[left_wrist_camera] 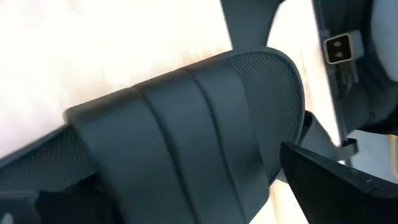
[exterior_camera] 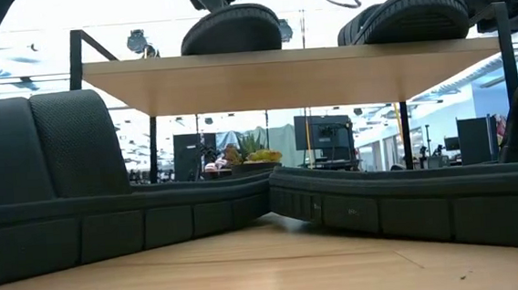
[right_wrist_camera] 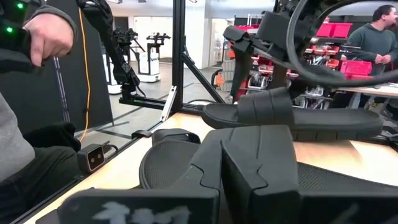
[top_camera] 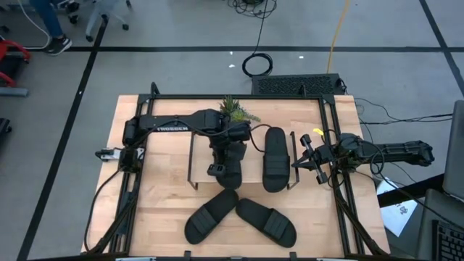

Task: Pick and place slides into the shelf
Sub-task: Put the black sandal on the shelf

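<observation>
Fingers of the left gripper [top_camera: 218, 170] stood spread wide over a slide [top_camera: 230, 164] lying on the shelf [top_camera: 201, 148], holding nothing; it looked freshly set down there. Beside it a second slide [top_camera: 275, 159] lay on the same board, so half the job seemed done. Two more slides [top_camera: 211, 216] [top_camera: 266, 220] waited on the worktop [top_camera: 159, 217] just in front. The right gripper [top_camera: 310, 161] hung shut and empty at the shelf's right end.
</observation>
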Robot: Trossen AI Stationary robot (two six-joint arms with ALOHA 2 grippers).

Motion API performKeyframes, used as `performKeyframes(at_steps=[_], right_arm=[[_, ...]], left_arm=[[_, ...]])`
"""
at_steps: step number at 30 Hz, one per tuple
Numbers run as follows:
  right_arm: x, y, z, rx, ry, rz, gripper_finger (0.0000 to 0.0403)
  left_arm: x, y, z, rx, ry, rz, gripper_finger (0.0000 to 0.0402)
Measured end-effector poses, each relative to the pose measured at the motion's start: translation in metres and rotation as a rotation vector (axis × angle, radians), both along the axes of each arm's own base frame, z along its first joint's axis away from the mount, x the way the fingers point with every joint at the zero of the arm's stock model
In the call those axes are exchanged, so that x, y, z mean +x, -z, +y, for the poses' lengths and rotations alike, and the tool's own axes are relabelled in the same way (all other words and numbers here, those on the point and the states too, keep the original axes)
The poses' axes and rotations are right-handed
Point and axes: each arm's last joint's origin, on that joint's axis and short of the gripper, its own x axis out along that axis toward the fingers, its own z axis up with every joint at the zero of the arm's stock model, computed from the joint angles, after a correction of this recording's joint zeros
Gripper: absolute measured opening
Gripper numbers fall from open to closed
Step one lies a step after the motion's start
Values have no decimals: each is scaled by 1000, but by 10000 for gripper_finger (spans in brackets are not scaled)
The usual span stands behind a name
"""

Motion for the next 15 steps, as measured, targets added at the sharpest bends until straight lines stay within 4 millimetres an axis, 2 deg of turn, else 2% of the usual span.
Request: performKeyframes(at_steps=[15], right_arm=[[0,0,0,0,-1,0,0]], left_arm=[[-1,-2,-11,133,-66,13,336]])
